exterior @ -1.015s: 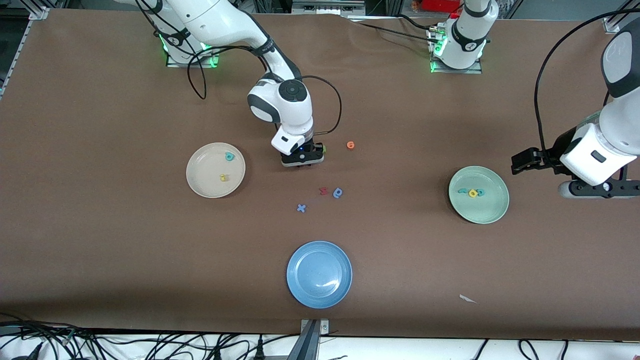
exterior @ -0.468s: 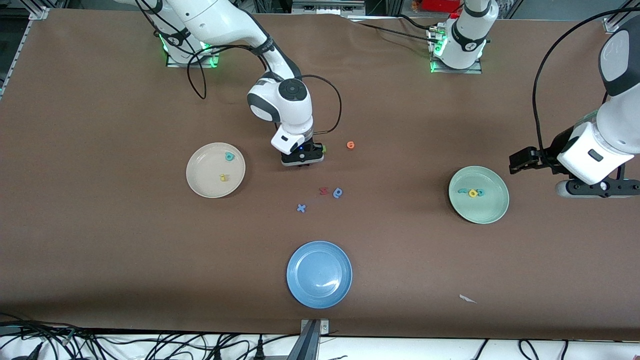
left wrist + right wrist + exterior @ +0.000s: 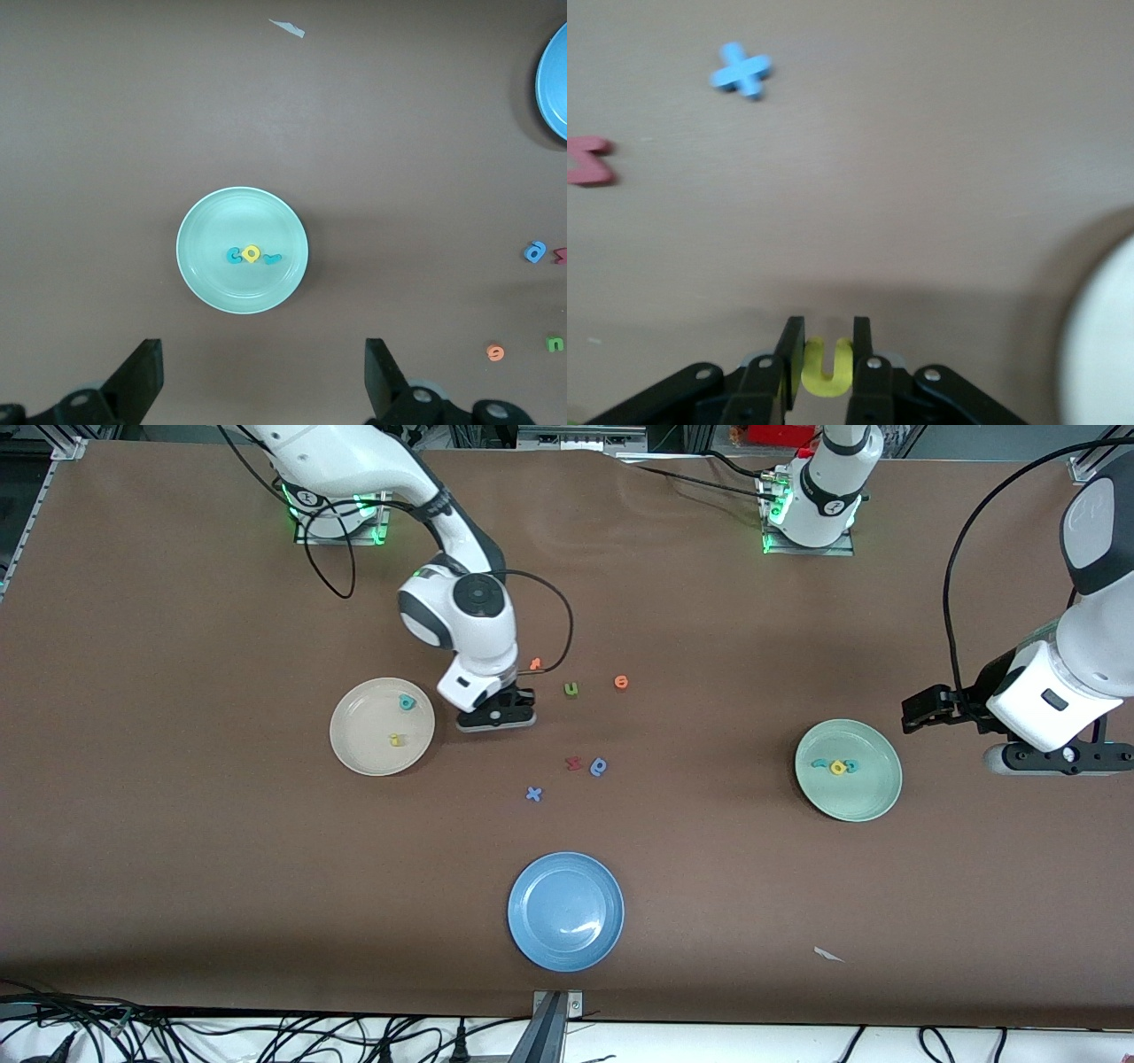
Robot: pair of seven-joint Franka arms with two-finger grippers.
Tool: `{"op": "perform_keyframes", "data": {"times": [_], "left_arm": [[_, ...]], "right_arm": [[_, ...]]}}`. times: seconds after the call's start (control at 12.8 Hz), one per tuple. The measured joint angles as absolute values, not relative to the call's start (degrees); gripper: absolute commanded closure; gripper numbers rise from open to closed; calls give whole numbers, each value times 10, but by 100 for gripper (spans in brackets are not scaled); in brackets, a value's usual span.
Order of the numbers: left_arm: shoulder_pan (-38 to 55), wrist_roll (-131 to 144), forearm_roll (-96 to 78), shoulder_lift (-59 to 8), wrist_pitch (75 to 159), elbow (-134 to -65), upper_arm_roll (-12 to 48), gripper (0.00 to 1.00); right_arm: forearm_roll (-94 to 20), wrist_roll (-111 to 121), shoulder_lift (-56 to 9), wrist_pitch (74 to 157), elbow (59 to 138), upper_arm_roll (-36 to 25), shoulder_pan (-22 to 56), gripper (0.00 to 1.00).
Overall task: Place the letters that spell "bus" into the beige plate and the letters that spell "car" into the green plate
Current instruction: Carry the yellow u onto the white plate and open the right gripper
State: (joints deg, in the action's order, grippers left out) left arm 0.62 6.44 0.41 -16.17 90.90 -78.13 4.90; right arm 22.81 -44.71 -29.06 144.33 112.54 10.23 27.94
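A yellow "u" (image 3: 825, 369) is pinched in the right tool (image 3: 824, 354) over the table (image 3: 177, 868) beside the beige plate (image 3: 354, 753) – the left tool (image 3: 261, 381) is held wide open over the green plate (image 3: 204, 274), waiting.

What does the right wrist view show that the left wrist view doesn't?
Only the right wrist view shows the right claw shut on the yellow "u" above the table, plus the blue cross letter and an edge of the beige plate.

Only the left wrist view shows the green plate with the teal "c", yellow "a" and teal-blue "r" in it, the open left claw above that plate, part of the blue plate, and the orange letter.

Both show the red letter and the brown table.
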Motion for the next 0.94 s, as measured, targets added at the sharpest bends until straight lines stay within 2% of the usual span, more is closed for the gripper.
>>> {"op": "perform_keyframes", "data": {"times": [0.31, 0.55, 0.62, 0.7, 0.78, 0.86, 0.94], "left_arm": [[6, 64, 4, -162, 909, -781, 49, 0], [6, 64, 4, -162, 909, -781, 48, 0], [6, 64, 4, -162, 909, -781, 48, 0], [6, 64, 4, -162, 909, -781, 48, 0], [6, 64, 4, -162, 909, -781, 48, 0], [6, 64, 4, -162, 909, -781, 48, 0], [6, 64, 4, -162, 909, -781, 48, 0]], "right_arm": [[228, -301, -207, 1383, 1180, 109, 195, 87], [228, -231, -184, 1381, 1207, 110, 144, 87], [228, -219, -182, 1381, 1213, 110, 135, 86], [228, -214, -181, 1381, 1216, 110, 130, 79], [228, -214, -181, 1382, 1218, 110, 129, 40], [227, -214, -181, 1382, 1220, 111, 129, 7], [220, -215, -181, 1383, 1221, 113, 129, 0]]}}
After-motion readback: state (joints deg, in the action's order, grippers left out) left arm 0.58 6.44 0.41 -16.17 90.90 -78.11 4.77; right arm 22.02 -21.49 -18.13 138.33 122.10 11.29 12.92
